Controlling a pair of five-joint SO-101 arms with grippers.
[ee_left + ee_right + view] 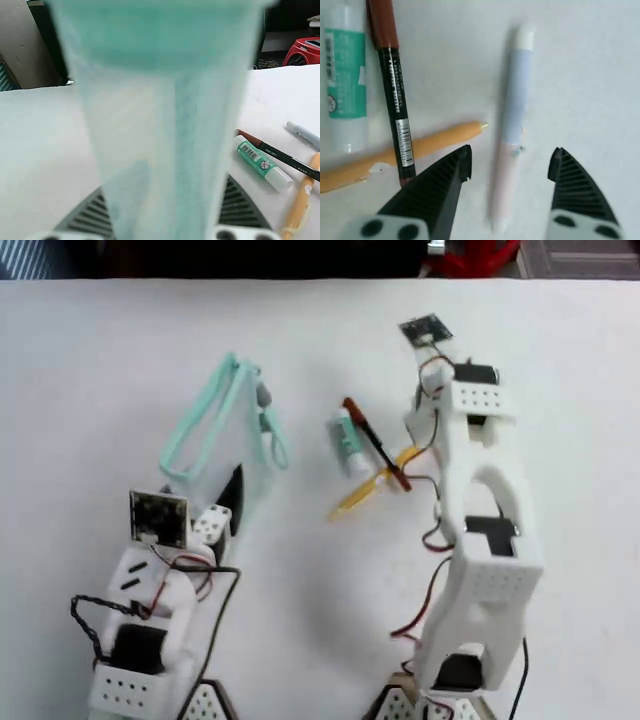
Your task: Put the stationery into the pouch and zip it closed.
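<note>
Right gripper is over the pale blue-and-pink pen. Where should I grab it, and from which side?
Grip the blue-and-pink pen mid-barrel, about where blue meets pink, coming straight down. It lies flat on the table, the right gripper straddles it crosswise with fingers open, and the orange pen stops just short of it.
</note>
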